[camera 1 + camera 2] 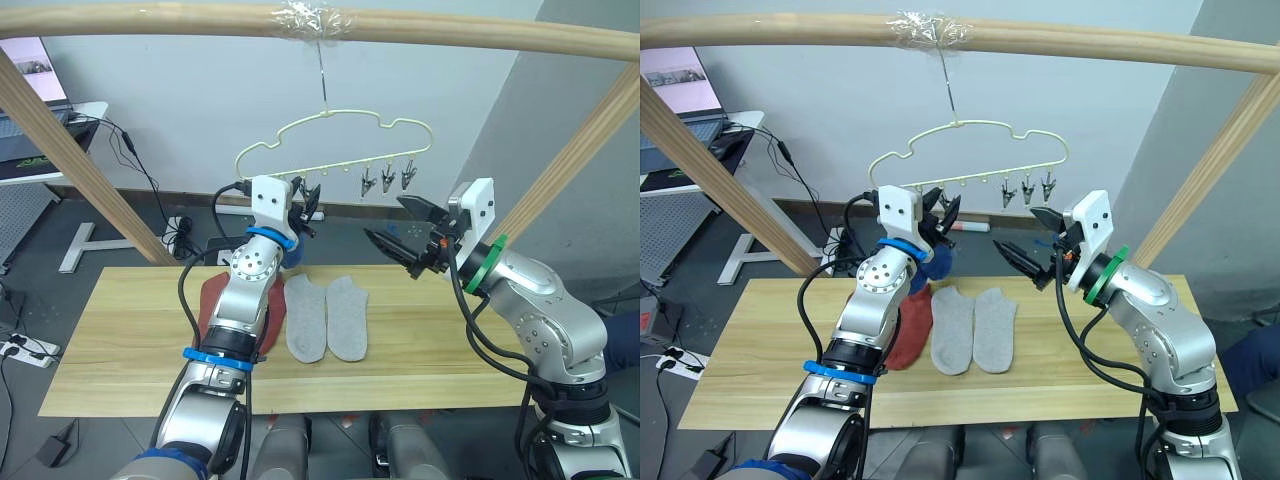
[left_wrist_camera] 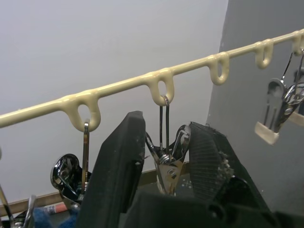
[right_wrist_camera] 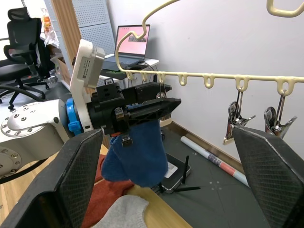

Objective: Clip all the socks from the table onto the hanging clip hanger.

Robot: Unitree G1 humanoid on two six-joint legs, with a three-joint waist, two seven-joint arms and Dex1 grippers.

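**At the clip hanger, one metal clip between my left fingers**

My left end effector (image 1: pixel 306 208) is raised to the lower bar of the pale yellow-green clip hanger (image 1: pixel 340 128), which hangs by its hook from the wooden pole (image 1: pixel 480 32) overhead. In my left wrist view its two black fingers (image 2: pixel 118 166) stand on either side of a small metal clip (image 2: pixel 165 164) that dangles from one loop of the bar; whether the pads actually press the clip I cannot tell, so I cannot say if that end effector is closed on it. A blue sock (image 3: pixel 135 154) hangs just below those fingers, already beside the bar.

My right end effector (image 1: pixel 402 225) hovers in the air to the right of the hanger, below the three free clips (image 1: pixel 388 178), its fingers spread wide apart and holding nothing.

On the worktop (image 1: pixel 120 340) two light grey socks (image 1: pixel 327 316) lie flat side by side near the middle. A rust-red sock (image 1: pixel 908 330) lies just left of them, partly hidden by my left arm.
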